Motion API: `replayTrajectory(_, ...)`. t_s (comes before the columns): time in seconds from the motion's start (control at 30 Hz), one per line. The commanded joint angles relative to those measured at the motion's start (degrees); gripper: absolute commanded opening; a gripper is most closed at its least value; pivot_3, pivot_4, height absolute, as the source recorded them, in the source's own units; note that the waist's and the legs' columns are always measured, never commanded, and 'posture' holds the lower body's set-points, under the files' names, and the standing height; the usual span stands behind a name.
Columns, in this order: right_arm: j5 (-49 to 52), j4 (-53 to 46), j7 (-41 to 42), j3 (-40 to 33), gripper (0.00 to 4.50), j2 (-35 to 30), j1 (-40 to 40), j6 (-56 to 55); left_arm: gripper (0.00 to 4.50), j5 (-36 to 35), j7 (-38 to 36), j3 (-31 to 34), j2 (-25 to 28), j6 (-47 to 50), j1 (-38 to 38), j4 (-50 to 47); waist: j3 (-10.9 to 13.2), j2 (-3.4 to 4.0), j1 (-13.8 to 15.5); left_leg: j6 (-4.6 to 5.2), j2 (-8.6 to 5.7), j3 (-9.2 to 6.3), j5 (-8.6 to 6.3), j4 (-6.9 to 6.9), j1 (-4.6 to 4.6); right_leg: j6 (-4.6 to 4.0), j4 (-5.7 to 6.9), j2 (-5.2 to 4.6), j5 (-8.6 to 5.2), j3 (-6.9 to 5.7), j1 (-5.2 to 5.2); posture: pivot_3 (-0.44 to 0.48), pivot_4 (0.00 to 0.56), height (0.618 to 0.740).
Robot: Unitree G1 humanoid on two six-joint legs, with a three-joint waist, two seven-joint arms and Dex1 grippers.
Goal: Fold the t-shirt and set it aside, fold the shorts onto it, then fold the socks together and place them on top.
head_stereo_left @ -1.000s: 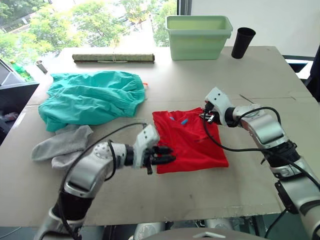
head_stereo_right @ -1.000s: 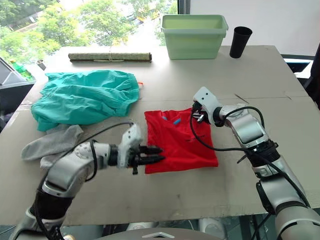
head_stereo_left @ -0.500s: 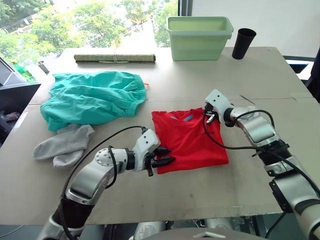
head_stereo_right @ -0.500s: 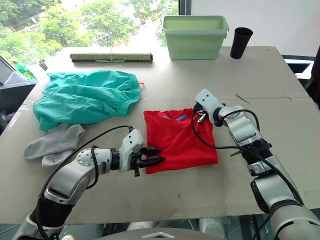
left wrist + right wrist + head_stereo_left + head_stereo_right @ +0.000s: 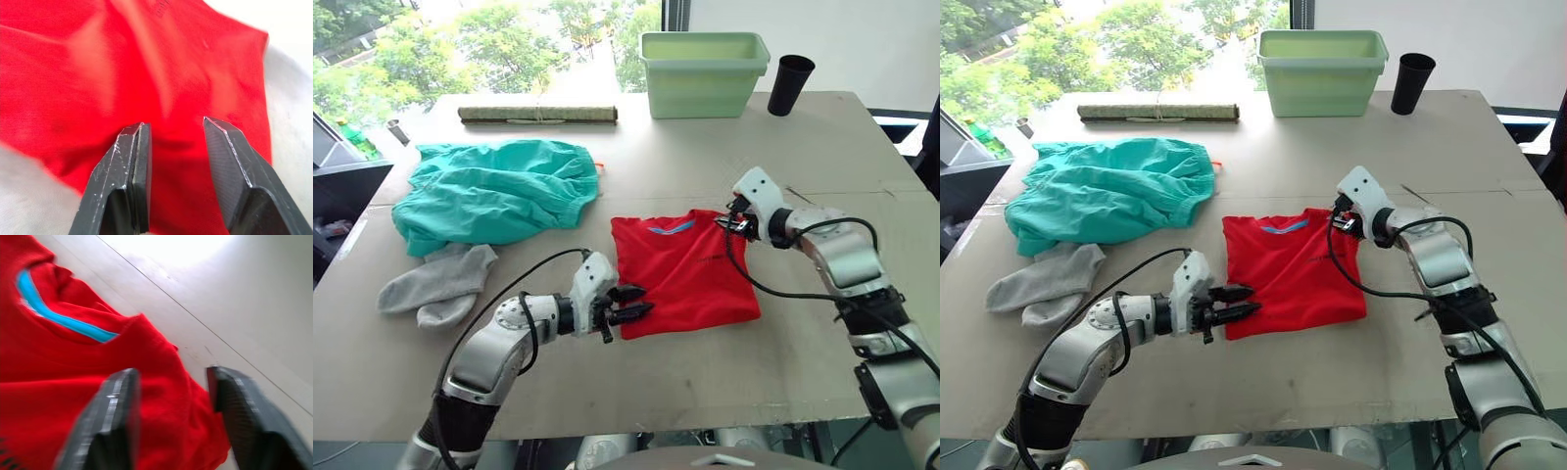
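The red t-shirt (image 5: 683, 269) lies folded in the middle of the table, blue collar band towards the far side. My left gripper (image 5: 634, 303) is open at the shirt's near left corner, its fingers (image 5: 128, 171) standing over the red cloth. At the far right corner my right gripper (image 5: 732, 221) is open, with its fingers (image 5: 113, 416) over the cloth beside the collar (image 5: 54, 313). The teal shorts (image 5: 494, 191) lie bunched at the far left. Light grey socks (image 5: 438, 284) lie in front of them near the left edge.
A pale green bin (image 5: 705, 73) and a black cup (image 5: 789, 84) stand at the far side. A rolled mat (image 5: 537, 115) lies along the back left. The table's right half and near edge (image 5: 734, 392) are bare.
My right gripper has let go of the shirt's far right corner and drawn slightly right. The collar end now lies flat. My left gripper is still open at the near left corner.
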Motion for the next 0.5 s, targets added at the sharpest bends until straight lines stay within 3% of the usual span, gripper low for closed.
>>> replayTrajectory(0.03,10.00,-12.46,3.17,-6.20,3.31,1.64,3.47,3.06,1.90,-14.53,6.01,8.67,-3.75,8.82,-4.77,-4.18,0.04,0.00,0.39,0.00,0.01,-0.01,0.00,0.00,-0.02,0.00,-0.02,0.00,0.00,0.00,0.00,0.000,0.150,0.731)
replayTrajectory(0.07,10.97,-13.90,3.27,-6.11,3.31,2.09,4.38,3.24,1.90,-14.66,6.68,8.50,-3.62,10.11,-6.15,-4.04,0.04,-0.04,0.39,0.01,0.00,-0.10,0.00,0.01,-0.06,0.01,-0.04,-0.03,0.00,-0.13,0.02,0.000,0.150,0.731)
replayTrajectory(0.17,6.82,-14.86,0.31,-0.56,3.31,2.78,8.71,1.07,1.90,-5.09,14.44,2.91,-5.85,10.24,-12.46,2.73,0.01,-0.04,0.52,0.01,-0.07,-0.14,0.00,0.06,-0.01,0.02,-0.03,0.02,0.01,-0.15,0.13,0.000,0.150,0.731)
replayTrajectory(0.3,5.28,-15.82,-4.44,1.88,3.31,5.61,14.68,0.72,1.90,8.08,19.74,-5.90,-9.32,1.91,-17.51,11.84,-0.02,-0.05,1.25,0.01,-0.20,-0.10,0.01,0.07,0.11,0.03,-0.06,0.03,0.00,-0.30,0.26,0.000,0.150,0.731)
replayTrajectory(0.5,2.31,-16.81,-7.96,2.23,3.31,4.14,22.39,-0.35,1.90,16.63,25.96,-5.61,-11.00,-3.33,-18.82,21.72,-0.07,-0.03,1.37,-0.01,-0.17,-0.07,0.01,0.05,0.06,0.03,-0.05,0.02,0.00,-0.25,0.16,0.000,0.150,0.731)
